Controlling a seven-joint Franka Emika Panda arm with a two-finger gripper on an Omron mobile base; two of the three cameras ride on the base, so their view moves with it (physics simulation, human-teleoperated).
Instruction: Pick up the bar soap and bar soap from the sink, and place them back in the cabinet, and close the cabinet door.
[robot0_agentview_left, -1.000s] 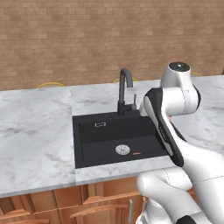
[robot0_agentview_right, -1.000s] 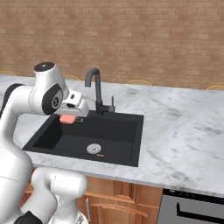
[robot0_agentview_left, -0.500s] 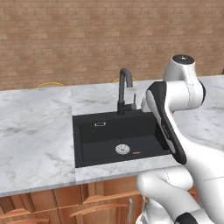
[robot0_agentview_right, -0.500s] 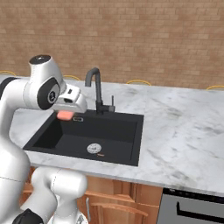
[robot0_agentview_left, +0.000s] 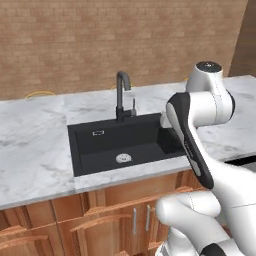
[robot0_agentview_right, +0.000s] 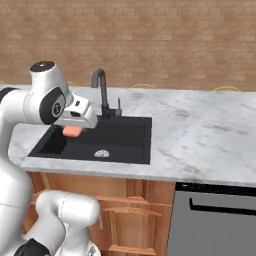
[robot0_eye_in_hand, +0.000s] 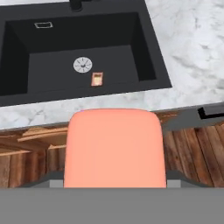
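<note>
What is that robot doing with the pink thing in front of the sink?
The robot is holding a pink bar of soap in its gripper, lifted in front of the black sink. A second, smaller orange soap lies on the sink floor, right beside the round drain. The faucet stands at the back of the sink. So one soap is up in the air, and the other is not yet picked up.

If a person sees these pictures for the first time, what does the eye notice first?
First, the salmon-pink bar soap, large in the hand view and held by the gripper in front of the black sink in the right base view. Next, the small orange bar soap lying on the basin floor beside the round drain.
</note>
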